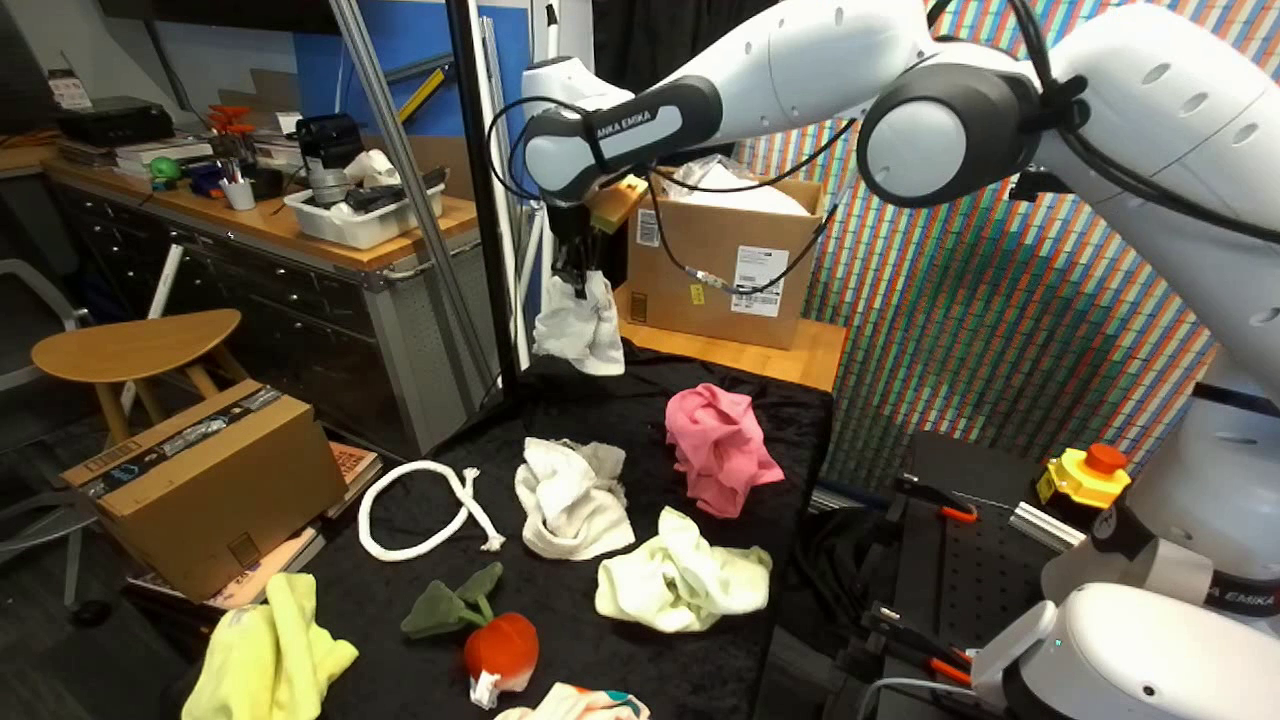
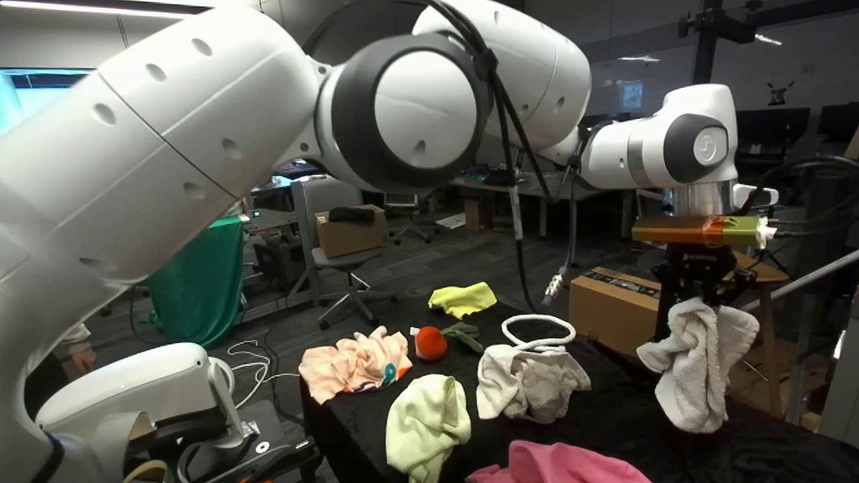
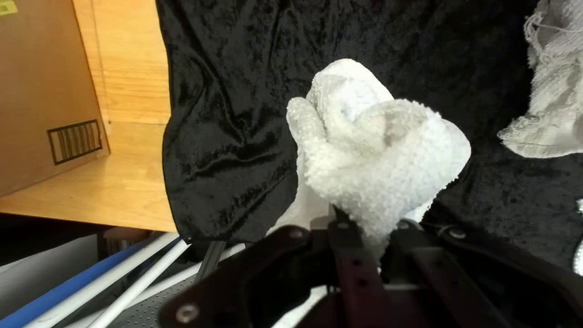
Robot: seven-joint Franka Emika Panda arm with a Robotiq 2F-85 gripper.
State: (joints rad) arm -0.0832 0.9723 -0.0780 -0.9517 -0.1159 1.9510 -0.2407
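White arm (image 1: 830, 58), black pincer (image 3: 373, 228)

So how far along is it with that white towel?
Done, it seems: the grab, as the white towel hangs from the pincer. In hand: that same towel, pinched near its top. Left, probably: letting go, since the pincer is shut on it. The pink cloth and pale green cloth lie crumpled on the black cover.

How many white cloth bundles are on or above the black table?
2: one bundle hangs from the end effector; another bundle lies on the table, between the rope and pink cloth, and may hide more.
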